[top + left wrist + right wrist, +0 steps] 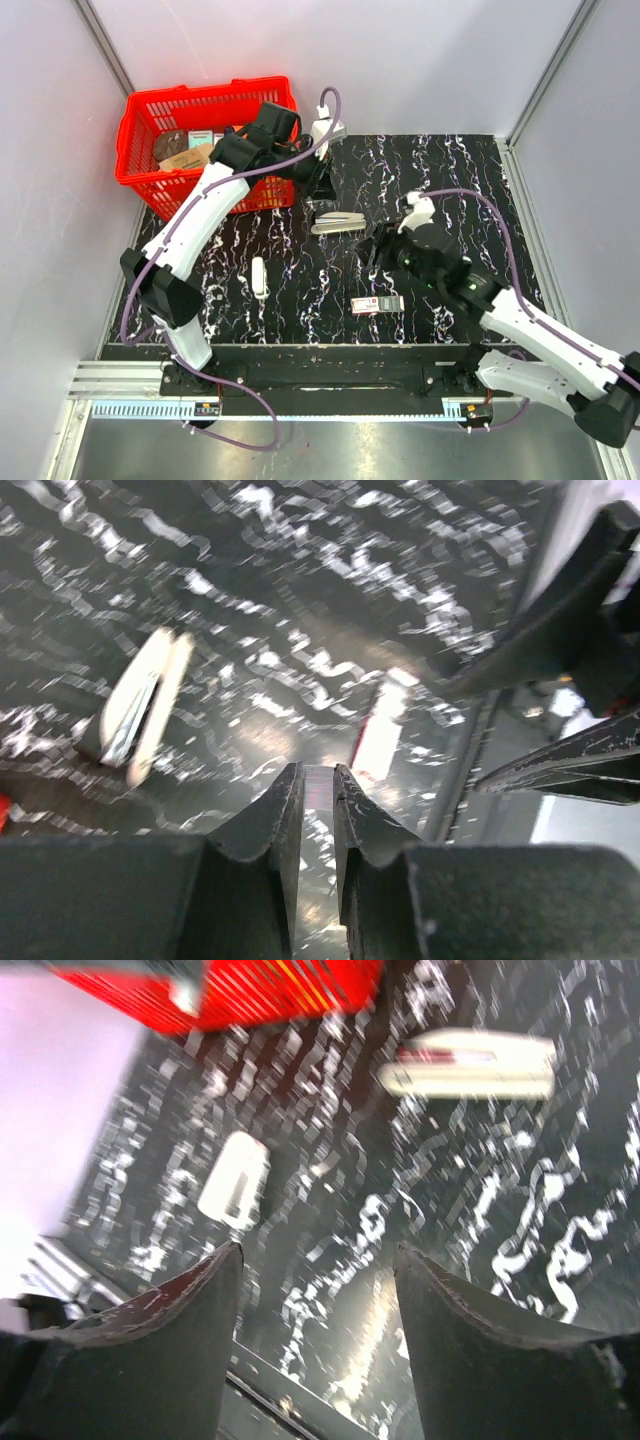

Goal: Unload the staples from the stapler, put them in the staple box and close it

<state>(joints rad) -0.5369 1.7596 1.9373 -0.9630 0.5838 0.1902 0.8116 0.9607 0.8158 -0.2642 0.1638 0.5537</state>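
Top external view: the slim silvery-white stapler lies mid-frame on the black, white-veined bench, just below the left gripper and left of the right gripper; a red plastic basket stands at upper left. Left wrist view: the left gripper shows its jaws nearly closed on a small greyish piece, with the blurred stapler at left. Right wrist view: the right gripper shows its jaws wide and empty, with the stapler at upper right, apart from them.
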